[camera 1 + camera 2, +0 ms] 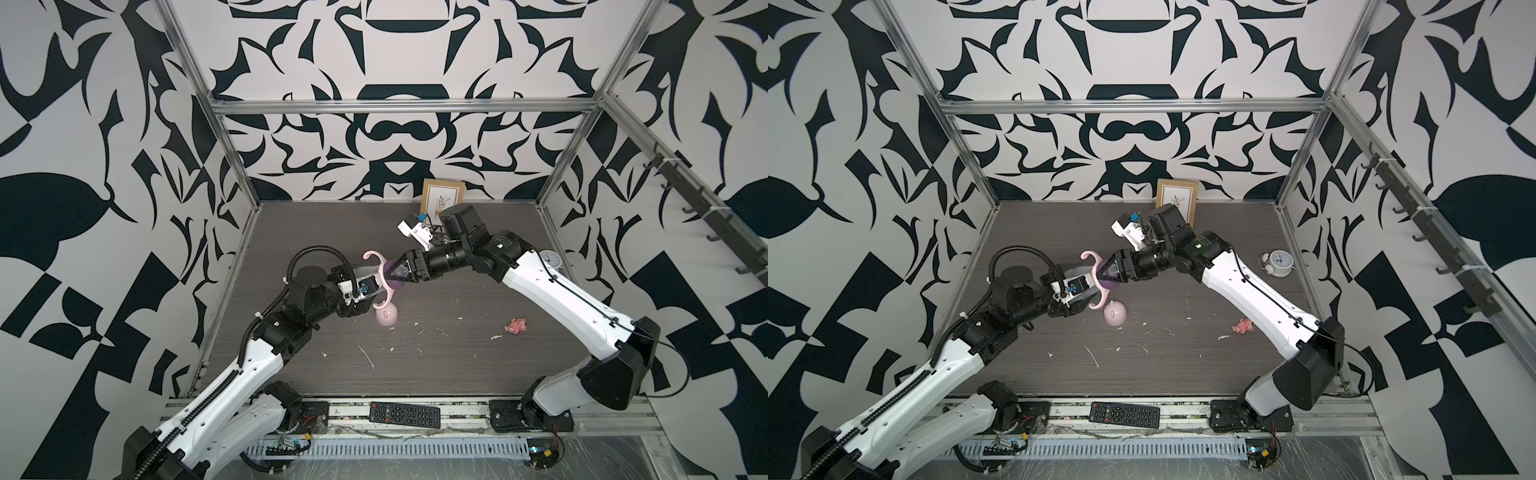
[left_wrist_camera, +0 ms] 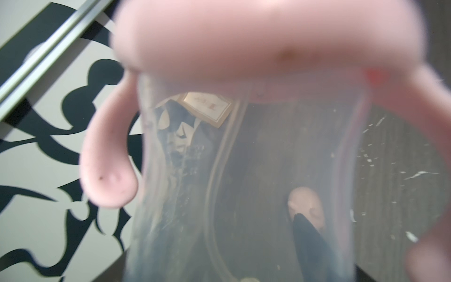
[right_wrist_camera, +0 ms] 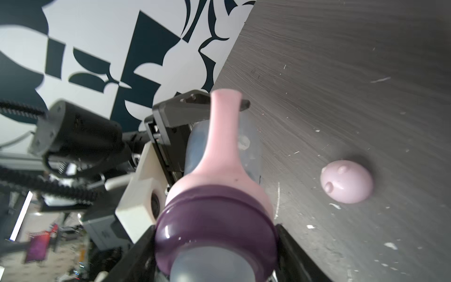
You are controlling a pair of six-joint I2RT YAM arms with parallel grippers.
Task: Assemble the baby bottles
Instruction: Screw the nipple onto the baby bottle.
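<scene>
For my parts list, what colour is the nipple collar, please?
Purple collar, clearest in the right wrist view.

You had the two top views set high over the front rail, side by side, looking down and back toward the far wall, far enough off to take in the whole table point(image 1: 457, 374), the left arm point(image 1: 249, 365) and the right arm point(image 1: 561, 291). Your left wrist camera sat right against the bottle point(image 2: 244, 171), blurred, peering through it. Your right wrist camera faced the collar point(image 3: 214, 219) close up, with the cap point(image 3: 346, 182) beyond on the table; both top views shared that cap point(image 1: 1115, 312).
</scene>
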